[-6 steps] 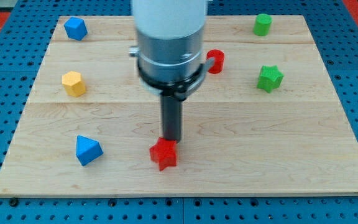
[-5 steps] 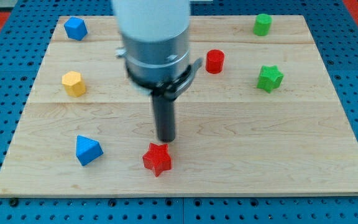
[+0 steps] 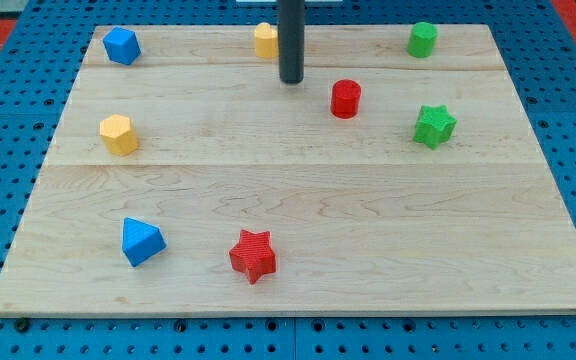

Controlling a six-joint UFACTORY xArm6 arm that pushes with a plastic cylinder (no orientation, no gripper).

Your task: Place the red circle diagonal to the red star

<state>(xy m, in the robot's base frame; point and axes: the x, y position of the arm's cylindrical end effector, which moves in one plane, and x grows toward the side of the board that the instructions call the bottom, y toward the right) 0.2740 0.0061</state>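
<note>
The red circle [image 3: 345, 98], a short cylinder, stands in the upper middle of the wooden board [image 3: 298, 200]. The red star [image 3: 253, 255] lies near the board's bottom edge, left of centre. My tip [image 3: 290, 80] is at the upper middle, a little to the left of and above the red circle, apart from it. It is far from the red star.
A yellow block [image 3: 265, 40] sits just left of the rod at the top. A blue block [image 3: 121, 45] is at top left, a yellow hexagon [image 3: 118, 134] at left, a blue block [image 3: 141, 241] at bottom left. A green cylinder [image 3: 422, 39] and a green star [image 3: 434, 126] are at right.
The red star was nudged to the left and slightly down. My tip then left it and moved far up the board to beside the red circle. A yellow block at the top is uncovered.
</note>
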